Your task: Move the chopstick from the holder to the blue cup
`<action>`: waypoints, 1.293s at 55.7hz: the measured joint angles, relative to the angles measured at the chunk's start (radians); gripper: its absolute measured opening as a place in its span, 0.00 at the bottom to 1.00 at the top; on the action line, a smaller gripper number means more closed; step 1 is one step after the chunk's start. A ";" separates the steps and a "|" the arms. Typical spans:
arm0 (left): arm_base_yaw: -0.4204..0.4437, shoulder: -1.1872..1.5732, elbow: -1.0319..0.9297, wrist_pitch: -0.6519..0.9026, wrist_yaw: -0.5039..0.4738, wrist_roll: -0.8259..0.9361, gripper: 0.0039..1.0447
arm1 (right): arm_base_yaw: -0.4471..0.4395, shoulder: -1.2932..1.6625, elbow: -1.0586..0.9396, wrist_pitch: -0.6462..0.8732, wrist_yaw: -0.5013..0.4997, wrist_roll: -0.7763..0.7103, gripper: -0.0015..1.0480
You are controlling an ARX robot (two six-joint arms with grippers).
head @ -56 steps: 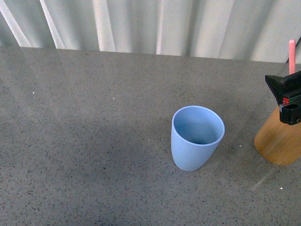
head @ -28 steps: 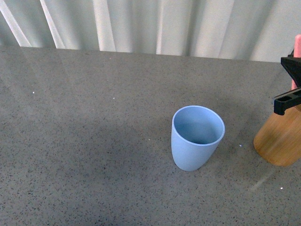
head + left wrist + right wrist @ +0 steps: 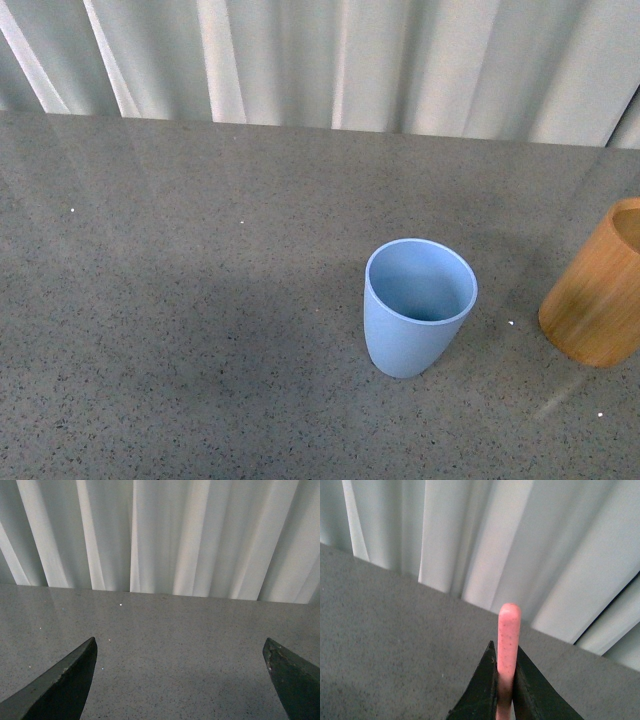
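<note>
The right gripper (image 3: 505, 652) pinches the chopstick (image 3: 509, 625), whose lower length is hidden; the left gripper (image 3: 180, 641) gapes wide. The holder (image 3: 600, 300), right of the blue cup (image 3: 415, 330), is cut off.

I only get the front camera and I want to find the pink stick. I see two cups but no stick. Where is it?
Observer: The right gripper has it. Its jaws are shut on the chopstick, and the rounded pink tip pokes out past them.
Operator: Is the other hand holding anything?
Observer: No. The left gripper is open, and only the grey table shows between its jaws.
</note>
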 joint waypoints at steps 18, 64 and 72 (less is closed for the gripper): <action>0.000 0.000 0.000 0.000 0.000 0.000 0.94 | 0.245 -0.117 0.135 -0.095 0.117 0.203 0.03; 0.000 0.000 0.000 0.000 0.000 0.000 0.94 | 0.356 0.117 -0.003 0.129 0.150 0.333 0.03; 0.000 0.000 0.000 0.000 0.000 0.000 0.94 | 0.355 0.163 -0.009 0.174 0.142 0.322 0.03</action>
